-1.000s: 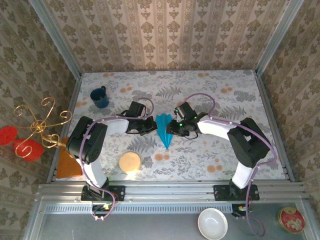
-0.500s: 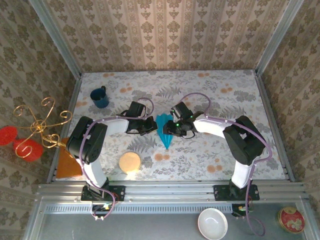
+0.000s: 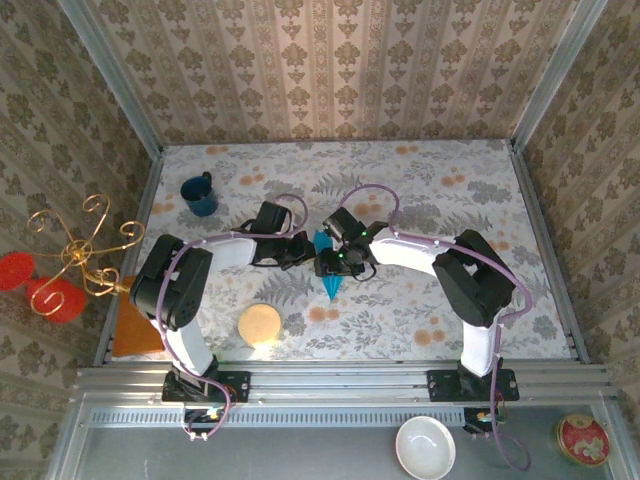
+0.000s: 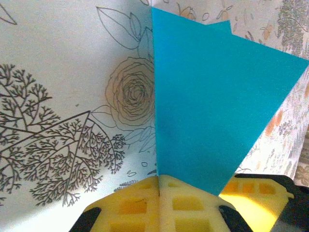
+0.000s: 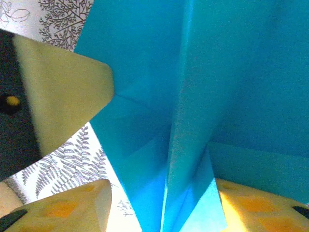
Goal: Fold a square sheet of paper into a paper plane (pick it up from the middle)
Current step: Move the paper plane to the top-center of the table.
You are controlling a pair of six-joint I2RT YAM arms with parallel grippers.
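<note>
Pinching the plane [image 4: 212, 96] in my closed left fingers [image 4: 130, 205], I straddle its crease with right fingers [image 5: 63, 210] parted, gripping nothing, its long axis running between both.

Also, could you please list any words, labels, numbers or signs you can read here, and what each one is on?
No text here can be read.
red round tin: pale label, too small to read.
folded turquoise paper: plain, no print.
blue mug: no lettering visible.
</note>
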